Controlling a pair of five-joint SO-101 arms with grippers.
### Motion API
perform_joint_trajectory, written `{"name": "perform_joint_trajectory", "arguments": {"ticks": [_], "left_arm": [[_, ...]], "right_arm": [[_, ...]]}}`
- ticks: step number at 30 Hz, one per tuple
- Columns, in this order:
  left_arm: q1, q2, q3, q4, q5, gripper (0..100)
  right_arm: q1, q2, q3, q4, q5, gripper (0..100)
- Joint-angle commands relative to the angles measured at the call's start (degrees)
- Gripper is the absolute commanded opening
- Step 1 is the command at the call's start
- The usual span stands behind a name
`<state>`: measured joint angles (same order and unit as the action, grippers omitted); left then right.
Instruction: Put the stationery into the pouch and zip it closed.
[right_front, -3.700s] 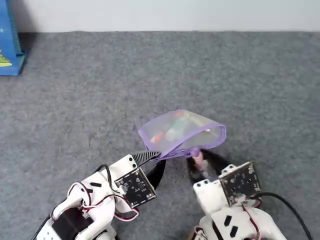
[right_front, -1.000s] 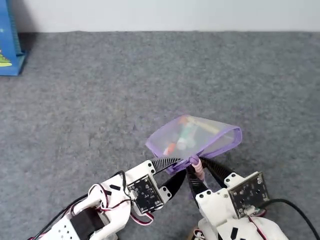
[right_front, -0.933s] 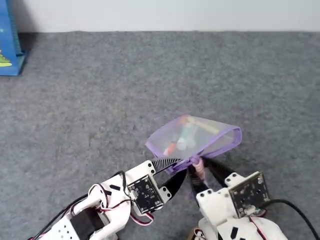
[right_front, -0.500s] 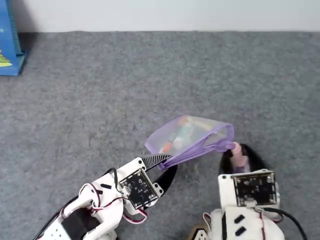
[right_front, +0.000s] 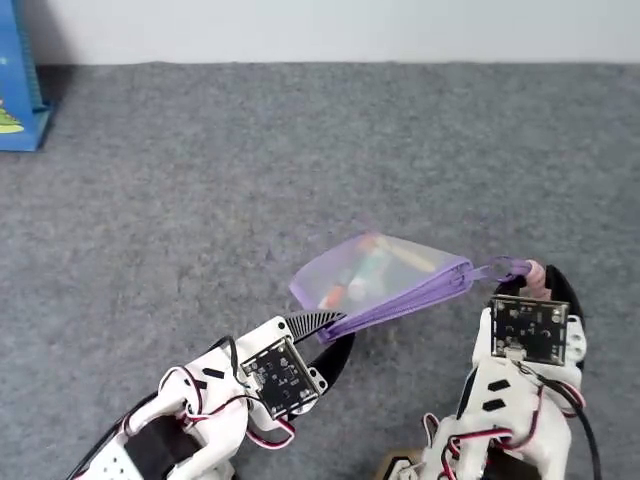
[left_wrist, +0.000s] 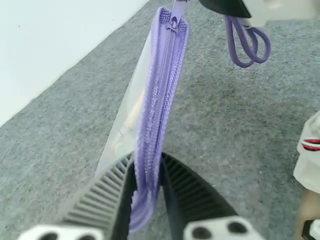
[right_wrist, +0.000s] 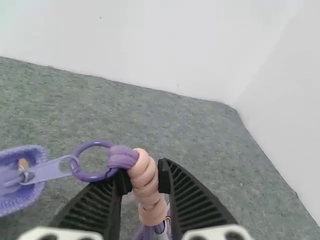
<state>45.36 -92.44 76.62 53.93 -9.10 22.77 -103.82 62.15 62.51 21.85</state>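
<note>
A clear pouch (right_front: 375, 272) with purple zipper trim is held up off the grey carpet, with coloured stationery (right_front: 352, 277) inside it. My left gripper (right_front: 322, 328) is shut on the pouch's near end, its zipper band (left_wrist: 159, 105) clamped between the fingers. My right gripper (right_front: 540, 282) is shut on the pink zipper pull (right_wrist: 145, 182), which joins a purple ring (right_wrist: 89, 161) and the slider at the pouch's far end. The zipper line runs straight and looks zipped along its whole length.
A blue box (right_front: 18, 85) stands at the far left by the white wall. Grey carpet (right_front: 200, 180) stretches open around the pouch.
My right gripper has dragged the zipper pull rightwards along the pouch, from the middle near the left gripper to the far end. The pouch mouth has drawn flat and shut.
</note>
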Motion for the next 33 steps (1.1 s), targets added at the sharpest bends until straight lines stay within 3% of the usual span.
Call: {"name": "perform_joint_trajectory", "arguments": {"ticks": [1,5,8,15,24,33], "left_arm": [[-1.8,0.0,-0.7,1.8,-0.7,1],[-1.8,0.0,-0.8,1.6,-0.7,1],[-1.8,0.0,-0.8,1.7,-0.8,3],[-7.4,0.0,-0.3,3.7,2.8,24],[-15.7,0.0,-7.1,10.4,4.0,25],[-15.7,0.1,-22.7,22.6,7.7,25]], "right_arm": [[3.6,-0.1,-0.5,-2.9,0.2,0.7],[3.1,-0.1,-0.4,-2.2,0.0,0.9],[0.6,-0.1,-1.8,4.0,0.0,3.3],[-4.9,0.0,-7.9,20.0,-5.7,35.1],[-20.8,0.0,-18.3,32.7,-13.5,26.1],[-41.7,0.1,-23.5,34.9,-24.2,25.9]]}}
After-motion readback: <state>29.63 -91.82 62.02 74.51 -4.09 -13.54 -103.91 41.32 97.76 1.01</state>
